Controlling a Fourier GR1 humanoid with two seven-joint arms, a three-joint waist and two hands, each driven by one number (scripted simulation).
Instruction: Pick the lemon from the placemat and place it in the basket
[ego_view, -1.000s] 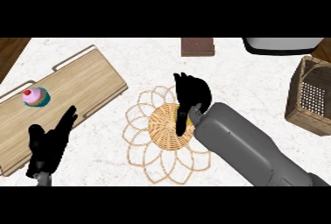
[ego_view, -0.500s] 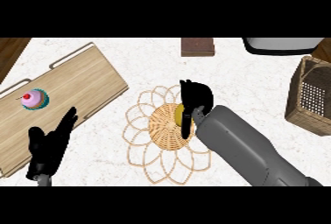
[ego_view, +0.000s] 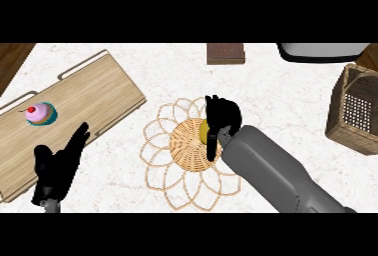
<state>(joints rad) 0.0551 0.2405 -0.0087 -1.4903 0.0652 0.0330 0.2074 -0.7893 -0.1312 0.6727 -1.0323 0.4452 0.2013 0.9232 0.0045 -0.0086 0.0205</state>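
Right hand (ego_view: 221, 120) curled over the lemon (ego_view: 201, 131) (mostly hidden), on the woven placemat (ego_view: 188, 172), basket (ego_view: 354, 115) well apart

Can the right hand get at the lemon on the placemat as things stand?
Probably yes. The right hand is already down over the woven placemat, its fingers curling beside the lemon, which shows as a yellow sliver at the hand's edge. Nothing else lies between them.

Yellow lemon (ego_view: 201, 131) on tan woven placemat (ego_view: 188, 165) with looped petal edging. Surface (ego_view: 162, 65) white, marbled. Light wood tray (ego_view: 81, 100), pink cupcake (ego_view: 39, 113) with teal wrapper. Brown wicker basket (ego_view: 356, 115). Black robot hands.
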